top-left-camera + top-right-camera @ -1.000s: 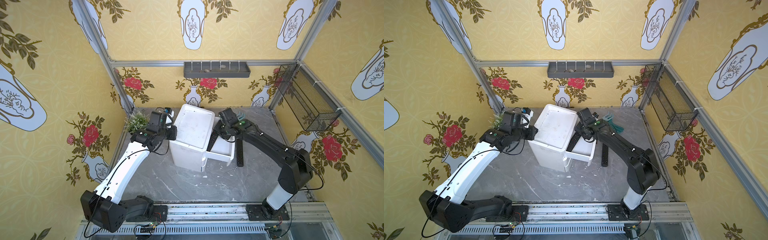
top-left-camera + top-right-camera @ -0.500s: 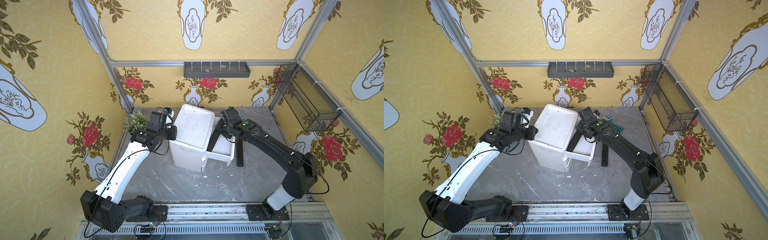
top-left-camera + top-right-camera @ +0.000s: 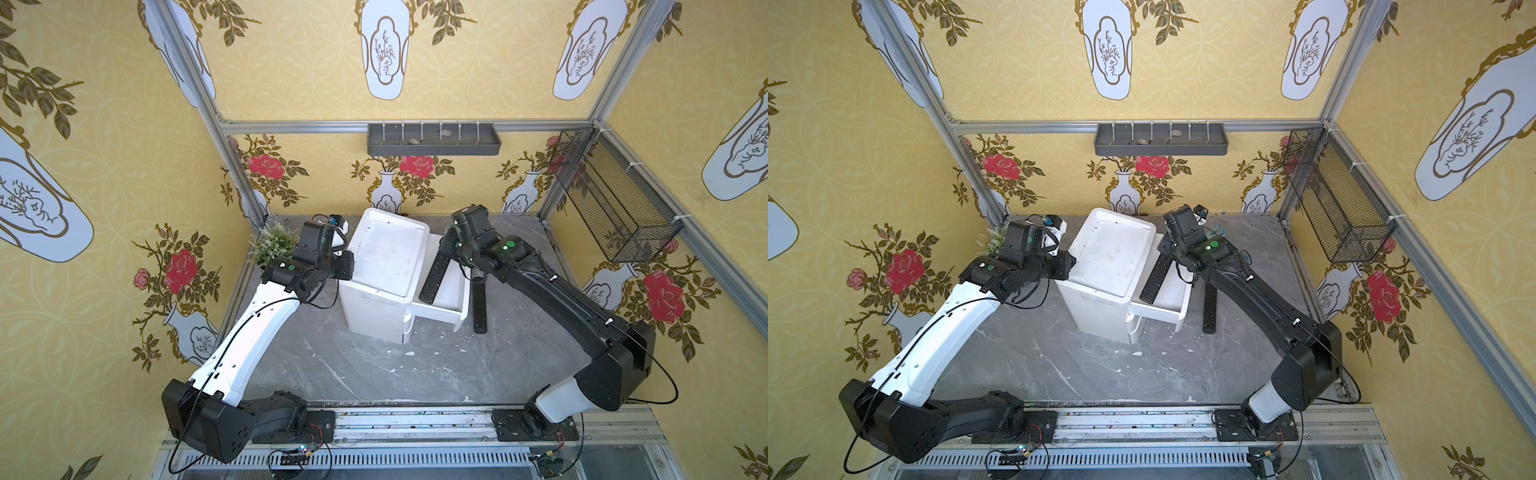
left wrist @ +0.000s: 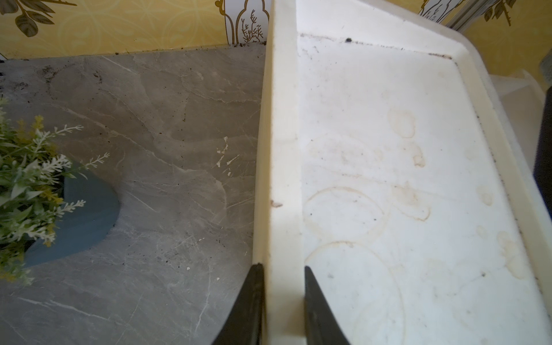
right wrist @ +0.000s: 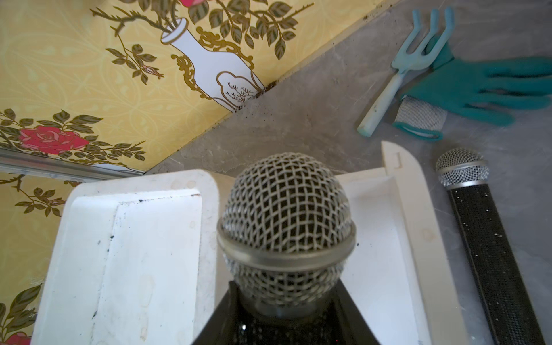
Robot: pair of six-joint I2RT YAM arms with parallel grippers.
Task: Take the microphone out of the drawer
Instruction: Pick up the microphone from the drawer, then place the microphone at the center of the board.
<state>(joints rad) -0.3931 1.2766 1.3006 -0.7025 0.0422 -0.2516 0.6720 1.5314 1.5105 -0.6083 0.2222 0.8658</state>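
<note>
We lift the microphone [image 5: 286, 227], R fingers [image 5: 218, 322] pinching its neck, L fingers [image 4: 248, 307] clamping cabinet rim [image 4: 283, 149]; next: clear the drawer [image 3: 436, 312].

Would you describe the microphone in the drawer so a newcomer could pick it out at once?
Find the white drawer unit on the grey table; its drawer stands open on the right arm's side. The microphone slants inside that drawer, black, speckled, its mesh head at the right gripper. The second microphone looks alike but lies flat on the table outside the drawer.
</note>
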